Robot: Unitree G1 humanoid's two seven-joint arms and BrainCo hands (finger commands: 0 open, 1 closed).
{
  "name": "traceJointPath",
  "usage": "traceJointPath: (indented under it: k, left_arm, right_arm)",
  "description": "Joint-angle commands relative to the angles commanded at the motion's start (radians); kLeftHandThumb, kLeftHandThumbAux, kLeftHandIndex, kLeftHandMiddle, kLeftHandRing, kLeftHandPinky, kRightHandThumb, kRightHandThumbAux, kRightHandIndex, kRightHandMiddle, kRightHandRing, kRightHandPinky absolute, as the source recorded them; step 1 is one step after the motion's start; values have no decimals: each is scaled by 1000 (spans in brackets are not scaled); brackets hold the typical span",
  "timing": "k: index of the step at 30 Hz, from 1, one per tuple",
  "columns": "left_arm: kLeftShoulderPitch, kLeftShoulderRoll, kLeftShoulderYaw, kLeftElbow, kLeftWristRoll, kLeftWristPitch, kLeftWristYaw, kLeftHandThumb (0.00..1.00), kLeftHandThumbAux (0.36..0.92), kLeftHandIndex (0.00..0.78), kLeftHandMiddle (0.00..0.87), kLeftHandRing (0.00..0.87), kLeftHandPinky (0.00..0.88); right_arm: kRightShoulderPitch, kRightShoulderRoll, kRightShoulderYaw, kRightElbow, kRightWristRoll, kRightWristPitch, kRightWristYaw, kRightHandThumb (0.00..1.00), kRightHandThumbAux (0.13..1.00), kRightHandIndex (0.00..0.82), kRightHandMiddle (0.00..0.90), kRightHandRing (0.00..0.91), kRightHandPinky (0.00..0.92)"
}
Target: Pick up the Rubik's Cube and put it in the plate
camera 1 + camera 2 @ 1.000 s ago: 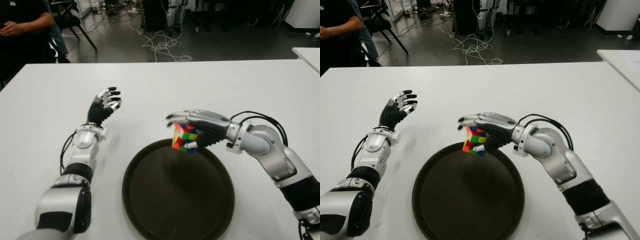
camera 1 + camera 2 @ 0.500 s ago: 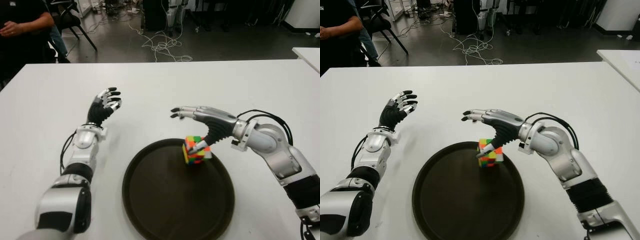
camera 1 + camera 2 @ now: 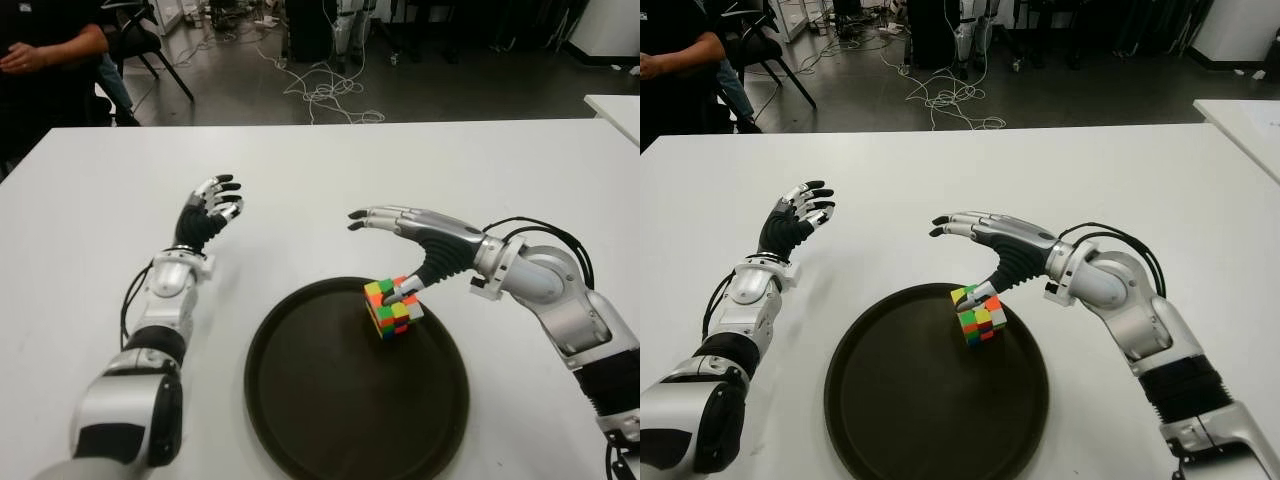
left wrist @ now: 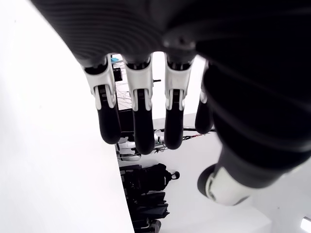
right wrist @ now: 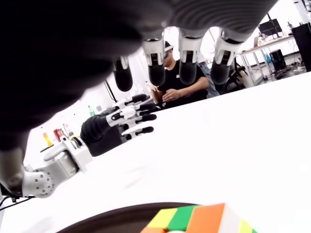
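Observation:
The Rubik's Cube (image 3: 392, 308) sits tilted inside the dark round plate (image 3: 330, 400), close to the plate's far rim. My right hand (image 3: 378, 256) hovers just above and behind it, fingers stretched out flat toward the left and spread. Its thumb points down and shows against the cube's top right corner. The right wrist view shows the cube's coloured top (image 5: 204, 221) below the extended fingers (image 5: 187, 68), with nothing grasped. My left hand (image 3: 210, 212) is raised over the table left of the plate, fingers open and holding nothing.
A person (image 3: 45, 45) in dark clothes sits past the table's far left corner, beside a chair (image 3: 150, 45). Cables (image 3: 325, 90) lie on the floor beyond the far edge. Another white table's corner (image 3: 618, 108) shows at the far right.
One second ago my right hand held the cube above the plate's far rim. The fingers opened, the cube dropped into the plate, and the hand shifted slightly to the right.

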Motion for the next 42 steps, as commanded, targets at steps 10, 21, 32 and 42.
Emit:
traceJointPath:
  k: [10,21,32,42]
  left_arm:
    - [-4,-8,4,1,-7,7,1,117,768,215,257,258,262]
    - [-9,-9,-2,3,0,13,15,125,787,217,260,253,258]
    - [-12,-6,-7,8,4,23,18,131,766,208,261,256,256]
    - [-12,-9,-12,7,2,20,4,133,770,211,260,254,249]
  right_arm:
    - [-36,173,-161,110,170,5,-214,0,510,0,0,0,0]
    - [-43,405,-349,383,247,-26,-596,1,798,95,201,189,205]
    - [-147,453,-393,902,230,10,-760,47,827,176,264,262,292]
    - [-255,422,-327,1035,131,34,-873,73,792,170,248,250,265]
